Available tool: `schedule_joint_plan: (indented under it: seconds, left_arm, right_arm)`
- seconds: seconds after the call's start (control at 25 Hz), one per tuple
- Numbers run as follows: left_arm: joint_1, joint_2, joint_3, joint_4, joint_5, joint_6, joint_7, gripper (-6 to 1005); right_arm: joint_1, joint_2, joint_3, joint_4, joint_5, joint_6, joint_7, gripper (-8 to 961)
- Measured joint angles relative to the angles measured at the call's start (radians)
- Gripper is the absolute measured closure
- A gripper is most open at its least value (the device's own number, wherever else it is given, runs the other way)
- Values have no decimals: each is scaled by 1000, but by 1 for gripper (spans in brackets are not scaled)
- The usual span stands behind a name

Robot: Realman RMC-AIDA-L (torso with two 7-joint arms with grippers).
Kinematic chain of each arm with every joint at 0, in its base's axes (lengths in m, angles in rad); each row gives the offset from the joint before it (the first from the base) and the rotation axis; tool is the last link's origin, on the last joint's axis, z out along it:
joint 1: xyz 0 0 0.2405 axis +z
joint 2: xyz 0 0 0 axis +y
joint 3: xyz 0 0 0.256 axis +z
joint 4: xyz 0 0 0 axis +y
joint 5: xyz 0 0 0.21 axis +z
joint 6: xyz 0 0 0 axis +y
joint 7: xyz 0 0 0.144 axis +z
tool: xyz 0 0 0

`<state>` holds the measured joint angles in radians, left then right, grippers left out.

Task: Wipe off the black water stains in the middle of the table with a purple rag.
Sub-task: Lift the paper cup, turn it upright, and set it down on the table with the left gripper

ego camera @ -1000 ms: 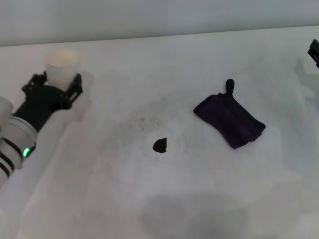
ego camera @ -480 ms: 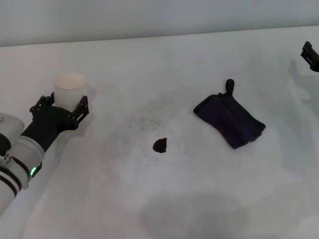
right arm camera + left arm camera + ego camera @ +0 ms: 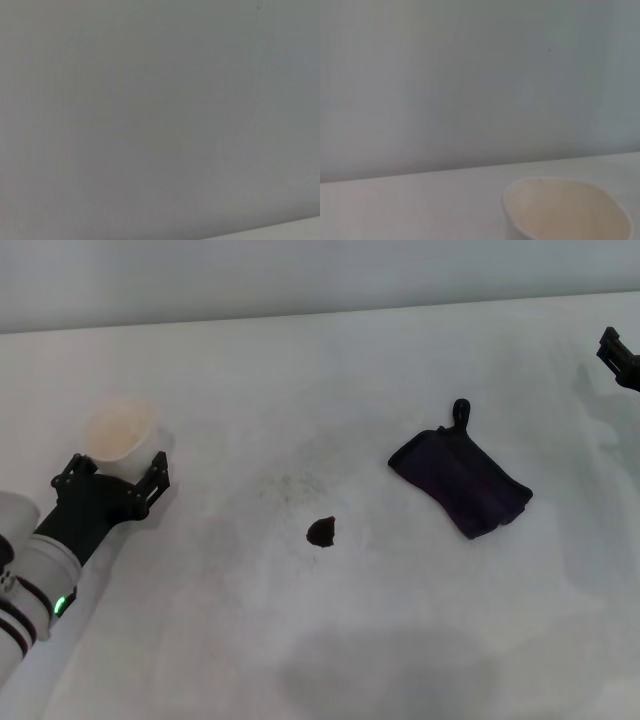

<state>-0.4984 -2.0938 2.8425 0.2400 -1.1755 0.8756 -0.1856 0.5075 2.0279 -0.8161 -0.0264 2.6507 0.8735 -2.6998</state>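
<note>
1. Black water stains (image 3: 321, 531): one small dark irregular blot near the middle of the surface (image 3: 300, 640), with faint grey speckles just behind it toward the far edge.
2. Purple rag (image 3: 461, 481): folded, nearly black, lying flat to the right of the blot and well apart from it; small loop tab at its far corner.
3. Left gripper (image 3: 113, 472): at the left of the surface, fingers clamped on a white cup (image 3: 121, 429) that tilts, its open mouth visible in the left wrist view (image 3: 570, 210).
4. Right gripper (image 3: 620, 358): at the far right edge, largely cut off; cannot tell whether its fingers are apart or together.
5. Surface: plain white, matte, with faint grey smudges and a broad soft shadow near the front edge.
6. Behind it: a bare pale grey wall (image 3: 150, 100), filling almost the whole right wrist view.
7. A green light glows on the left arm's wrist section.
</note>
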Motion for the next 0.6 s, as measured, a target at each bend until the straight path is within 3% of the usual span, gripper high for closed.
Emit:
schedule_joint_plan:
  seconds: [0.24,0.6]
  left_arm:
    - [17,-1,0,8,-3,11,31,243]
    - [36,-1,0,23,-3,17,50,129]
  right_arm:
    - [0,0,0,0,0,0,0,83]
    - [-10,-1,0,0,0,0,0,84]
